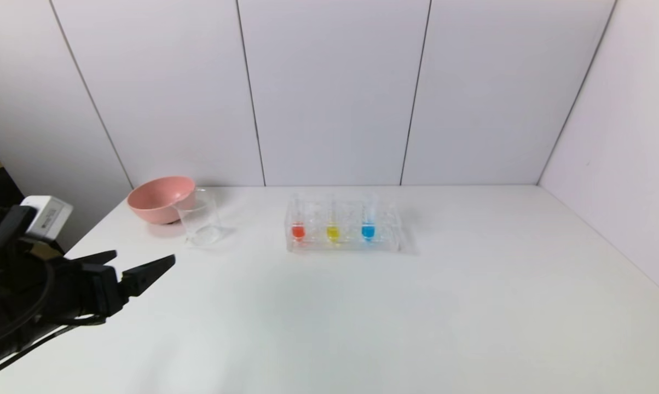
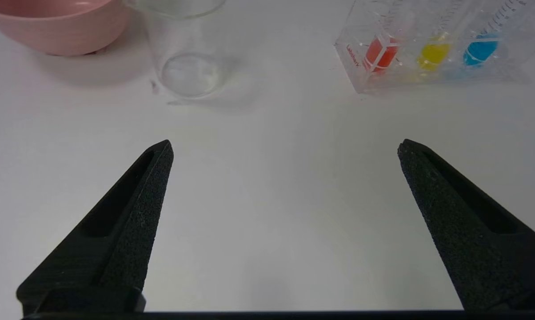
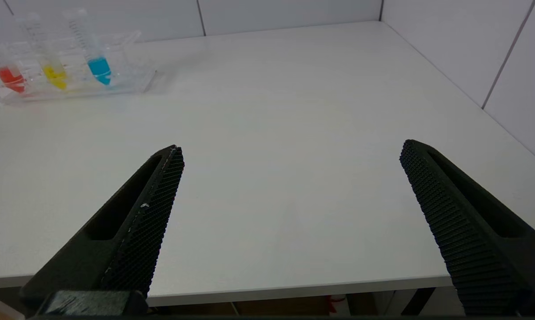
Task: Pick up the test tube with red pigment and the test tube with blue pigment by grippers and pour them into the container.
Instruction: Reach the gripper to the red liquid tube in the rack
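The red-pigment test tube (image 1: 298, 230) and the blue-pigment test tube (image 1: 368, 230) stand upright in a clear rack (image 1: 387, 244) at the table's middle back. Both also show in the left wrist view, red (image 2: 380, 52) and blue (image 2: 481, 48), and in the right wrist view, red (image 3: 9, 78) and blue (image 3: 99, 69). The clear glass beaker (image 1: 200, 217) stands left of the rack and looks empty; it also shows in the left wrist view (image 2: 189, 66). My left gripper (image 1: 142, 261) is open and empty above the table's left side, short of the beaker. My right gripper (image 3: 289, 153) is open and empty at the table's front edge, out of the head view.
A pink bowl (image 1: 160, 199) sits behind and left of the beaker, touching or nearly touching it. A yellow-liquid tube (image 1: 333, 232) stands between the red and blue tubes in the rack. White wall panels close the back and right side.
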`<state>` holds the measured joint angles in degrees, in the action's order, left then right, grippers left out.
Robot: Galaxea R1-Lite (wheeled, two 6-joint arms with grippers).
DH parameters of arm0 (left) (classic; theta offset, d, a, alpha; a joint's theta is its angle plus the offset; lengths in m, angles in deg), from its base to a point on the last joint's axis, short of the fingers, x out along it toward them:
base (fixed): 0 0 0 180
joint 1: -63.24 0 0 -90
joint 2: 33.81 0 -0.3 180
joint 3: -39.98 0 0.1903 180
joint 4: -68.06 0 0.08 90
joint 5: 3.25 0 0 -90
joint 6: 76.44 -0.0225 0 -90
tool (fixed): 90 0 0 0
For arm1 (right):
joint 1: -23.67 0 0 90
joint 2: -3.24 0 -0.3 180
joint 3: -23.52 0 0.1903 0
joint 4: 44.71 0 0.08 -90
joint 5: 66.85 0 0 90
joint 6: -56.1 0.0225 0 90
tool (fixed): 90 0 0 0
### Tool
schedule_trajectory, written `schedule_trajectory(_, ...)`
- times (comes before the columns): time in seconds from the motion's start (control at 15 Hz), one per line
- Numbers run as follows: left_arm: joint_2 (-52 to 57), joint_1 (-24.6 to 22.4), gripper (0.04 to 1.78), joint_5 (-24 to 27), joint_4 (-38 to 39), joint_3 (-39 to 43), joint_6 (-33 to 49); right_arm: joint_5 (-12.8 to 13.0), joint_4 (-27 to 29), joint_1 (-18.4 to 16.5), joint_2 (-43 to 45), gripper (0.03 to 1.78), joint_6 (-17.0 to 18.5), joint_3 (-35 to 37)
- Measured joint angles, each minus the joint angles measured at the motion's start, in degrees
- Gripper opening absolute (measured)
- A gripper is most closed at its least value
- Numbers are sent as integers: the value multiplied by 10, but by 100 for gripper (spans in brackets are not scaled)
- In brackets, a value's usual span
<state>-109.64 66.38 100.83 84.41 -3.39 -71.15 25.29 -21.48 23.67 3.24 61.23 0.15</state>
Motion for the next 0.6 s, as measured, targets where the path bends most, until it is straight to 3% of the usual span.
schedule_trajectory(0.13,-93,34,176,38,87,-25,2,0,0,0,0,177,0,0)
schedule_trajectory(0.27,-156,92,176,34,150,-66,7,0,0,0,0,177,0,0)
schedule_trajectory(0.4,-199,154,176,-23,160,-105,18,0,0,0,0,177,0,0)
schedule_trajectory(0.6,-250,248,176,-161,155,-162,26,0,0,0,0,177,0,0)
